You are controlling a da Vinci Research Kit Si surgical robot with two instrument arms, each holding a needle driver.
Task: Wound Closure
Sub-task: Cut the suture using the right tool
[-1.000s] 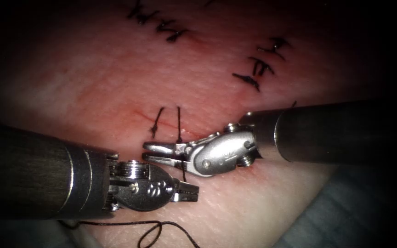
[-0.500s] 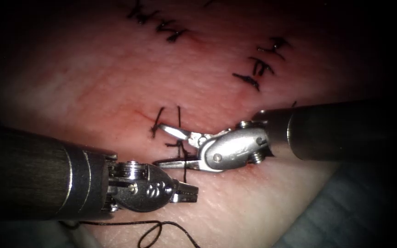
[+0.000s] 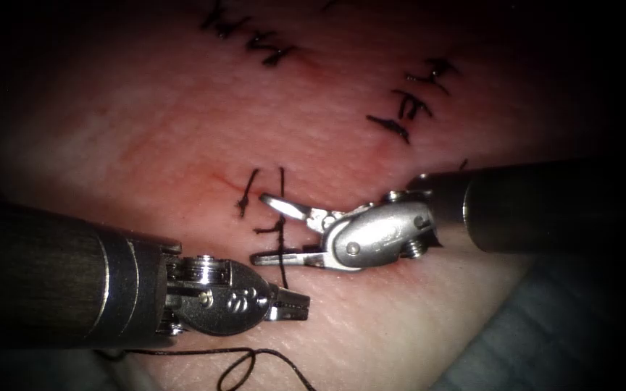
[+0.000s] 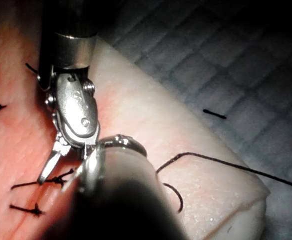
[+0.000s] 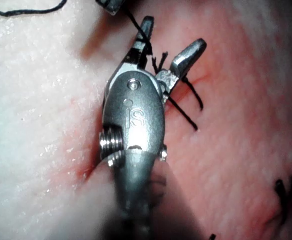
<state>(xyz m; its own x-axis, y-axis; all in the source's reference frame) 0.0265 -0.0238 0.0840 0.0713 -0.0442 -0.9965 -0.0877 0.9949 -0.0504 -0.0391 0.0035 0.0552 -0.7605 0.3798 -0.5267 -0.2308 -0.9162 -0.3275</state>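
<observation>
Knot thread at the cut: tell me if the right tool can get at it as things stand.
Probably yes. The right tool has its jaws open to either side of the knot thread, nothing between. The left tool sits below, jaws shut on its lower end.

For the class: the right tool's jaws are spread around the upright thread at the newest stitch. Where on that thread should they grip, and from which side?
Probably the taut stretch of the thread just above its knot, which stands clear of the tissue. Come from the endoscope view's right, where the right tool already has open jaws straddling it. The left tool appears shut on the thread's lower end.
</observation>
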